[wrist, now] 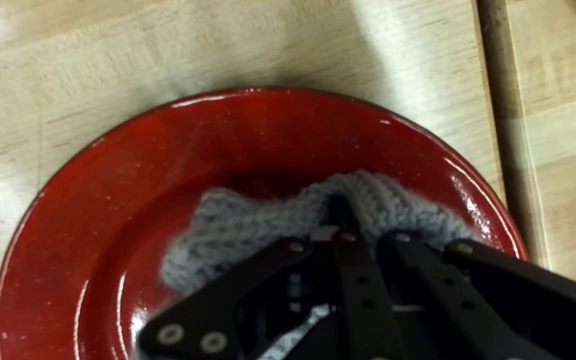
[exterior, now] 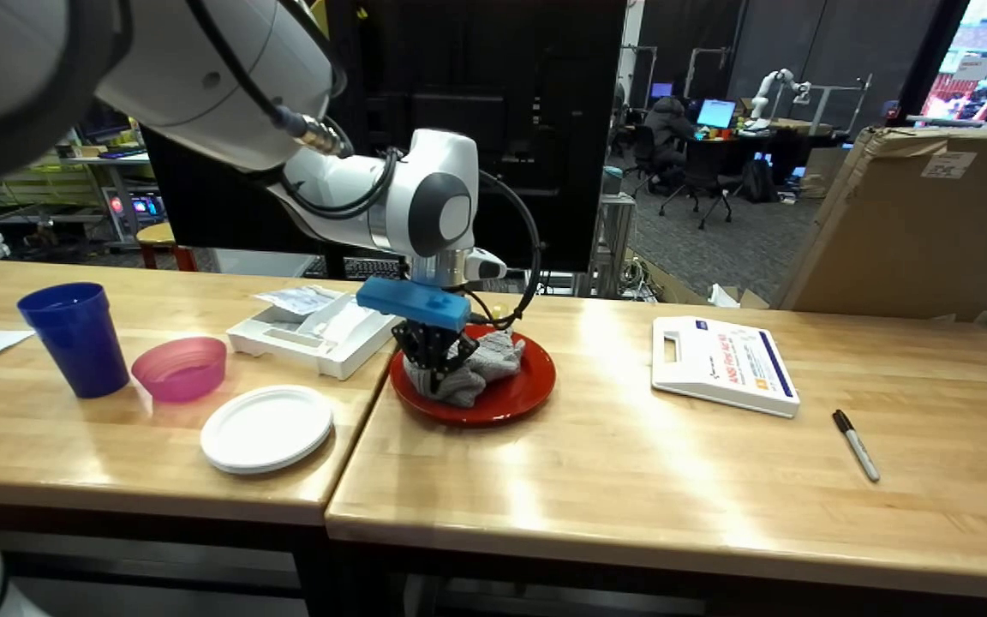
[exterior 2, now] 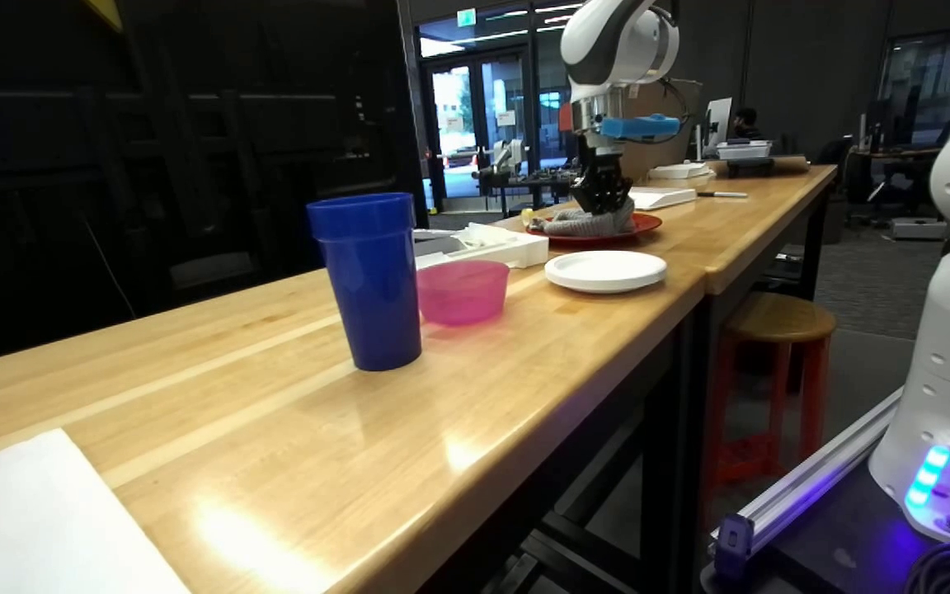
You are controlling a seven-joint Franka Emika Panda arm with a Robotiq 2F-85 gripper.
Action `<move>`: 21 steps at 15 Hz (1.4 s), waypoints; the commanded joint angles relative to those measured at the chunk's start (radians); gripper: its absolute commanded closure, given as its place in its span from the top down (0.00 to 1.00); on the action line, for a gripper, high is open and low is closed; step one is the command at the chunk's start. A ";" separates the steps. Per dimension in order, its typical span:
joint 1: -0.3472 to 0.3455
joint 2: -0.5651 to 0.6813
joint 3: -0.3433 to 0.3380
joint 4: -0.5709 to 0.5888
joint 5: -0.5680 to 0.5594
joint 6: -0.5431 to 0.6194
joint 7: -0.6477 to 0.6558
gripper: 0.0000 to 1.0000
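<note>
A: Where do you see the gripper?

B: The gripper [wrist: 339,212] is above the red plate [exterior: 532,373], and the ends of its jaws reach down into a gray knitted cloth [wrist: 248,225].

A: Are the jaws spread?

B: No, they are pressed together. The wrist view is dark and blurred there, so I cannot say surely whether a fold of the cloth is caught between them.

A: And how does the cloth lie?

B: It lies crumpled on the red plate, and much of the red surface shows around it.

A: Which things are near the red plate?

B: In an exterior view, an open white box [exterior: 365,347] is just left of it. A pile of white plates [exterior: 266,428] is also left, but closer to the camera. Farther left stand a pink bowl [exterior: 181,368] and a blue cup [exterior: 74,338].

A: And to the right?

B: Well apart from the red plate lies a white first aid case [exterior: 720,367], and farther right a pen [exterior: 858,446].
</note>
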 commanded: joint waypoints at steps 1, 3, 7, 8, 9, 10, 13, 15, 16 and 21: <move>-0.007 -0.055 -0.006 -0.017 -0.004 -0.002 -0.006 0.01; -0.012 -0.093 -0.010 -0.028 -0.009 -0.003 -0.005 0.01; -0.022 -0.160 -0.017 -0.034 -0.019 0.000 0.001 0.01; -0.023 -0.169 -0.017 -0.031 -0.019 0.001 0.004 0.01; -0.025 -0.175 -0.018 -0.031 -0.018 0.002 0.007 0.01; -0.025 -0.179 -0.018 -0.029 -0.016 -0.001 0.006 0.01; -0.025 -0.174 -0.017 -0.029 -0.020 -0.013 0.004 0.32; -0.028 -0.179 -0.015 -0.042 -0.027 -0.011 0.013 0.42; -0.029 -0.181 -0.015 -0.050 -0.030 -0.007 0.017 0.49; -0.033 -0.175 -0.011 -0.097 -0.054 0.010 0.038 0.83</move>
